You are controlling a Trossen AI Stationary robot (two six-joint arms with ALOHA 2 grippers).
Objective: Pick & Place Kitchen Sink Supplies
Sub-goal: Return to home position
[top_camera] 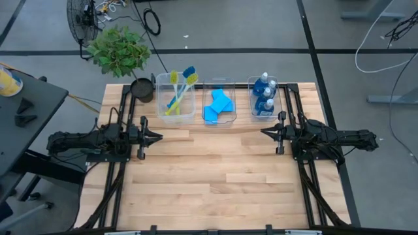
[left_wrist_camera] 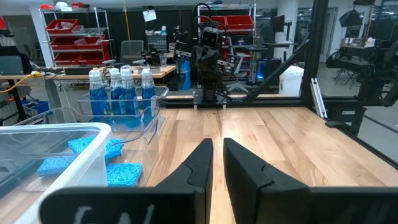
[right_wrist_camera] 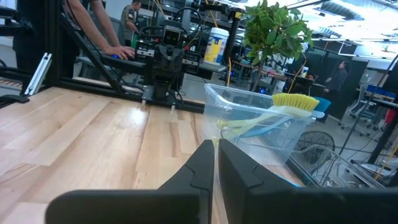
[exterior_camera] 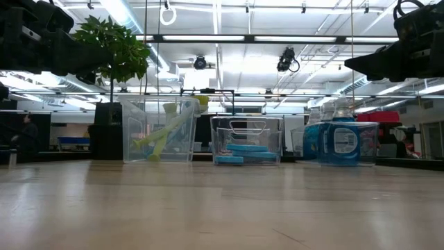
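Left gripper (top_camera: 159, 136) sat by the bench (top_camera: 215, 176) left edge, closed, empty. Along the far edge: left bin (top_camera: 159, 99) held 3 brushes (top_camera: 176, 93) (2 yellow-green, 1 blue); middle bin (top_camera: 233, 119) held blue sponges (top_camera: 219, 104), count unclear; right bin (top_camera: 251, 99) held 4 blue bottles (top_camera: 264, 91). Right gripper (top_camera: 263, 132) sat by the right edge, closed, empty.

Robotics lab: red-bin racks (left_wrist_camera: 67, 38), workbenches (left_wrist_camera: 62, 75)

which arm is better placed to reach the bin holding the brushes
Left. The left end effector sits at the left of the table, just short of the brush bin, holding nothing. The right end effector is across the table, by the bottle bin.
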